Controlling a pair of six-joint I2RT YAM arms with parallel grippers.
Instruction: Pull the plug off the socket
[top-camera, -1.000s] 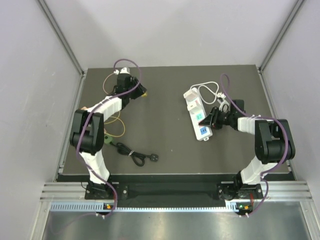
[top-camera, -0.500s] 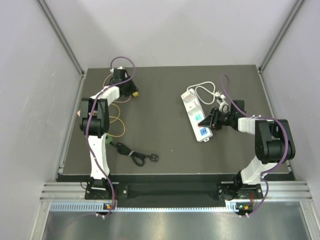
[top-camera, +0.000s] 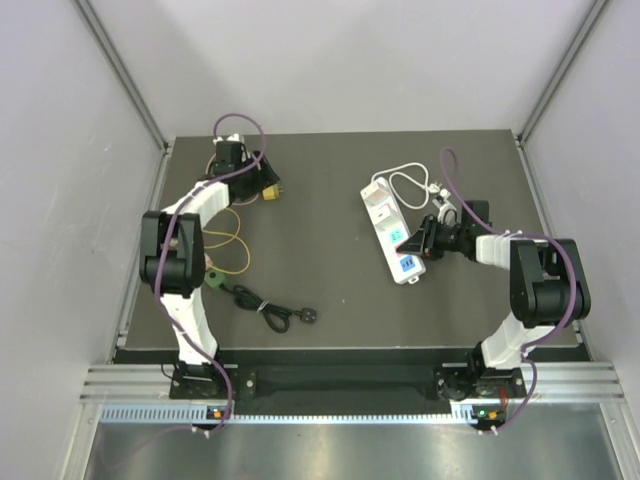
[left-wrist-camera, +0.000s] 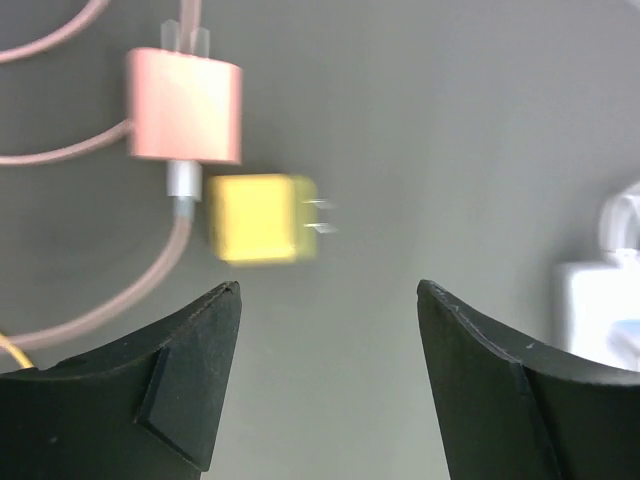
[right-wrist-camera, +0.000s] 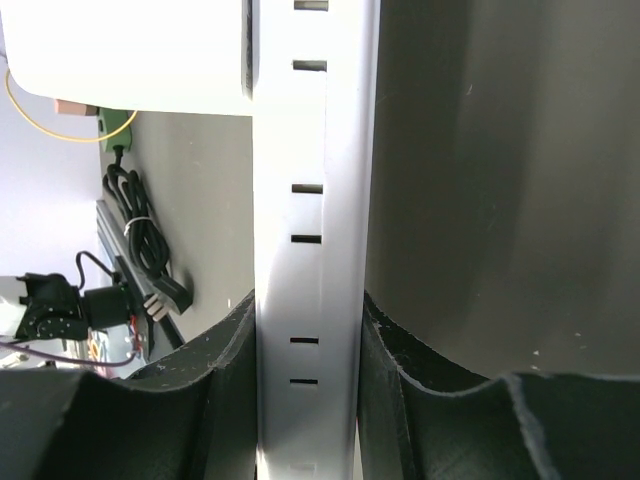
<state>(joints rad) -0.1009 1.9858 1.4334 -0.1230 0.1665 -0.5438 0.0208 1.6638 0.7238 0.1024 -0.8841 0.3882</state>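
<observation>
One yellow plug (left-wrist-camera: 262, 218) is free, just ahead of L gripper (left-wrist-camera: 328, 288)

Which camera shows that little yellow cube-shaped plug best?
The left wrist view: the yellow cube-shaped plug lies close up, prongs visible. The top view shows it as a tiny speck; the right wrist view misses it.

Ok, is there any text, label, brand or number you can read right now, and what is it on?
None legible.
Power strip: blue stickers at its near end, too small to read.
Yellow plug: blurred, no print shows.
Pink charger: blurred, no print shows.
</observation>
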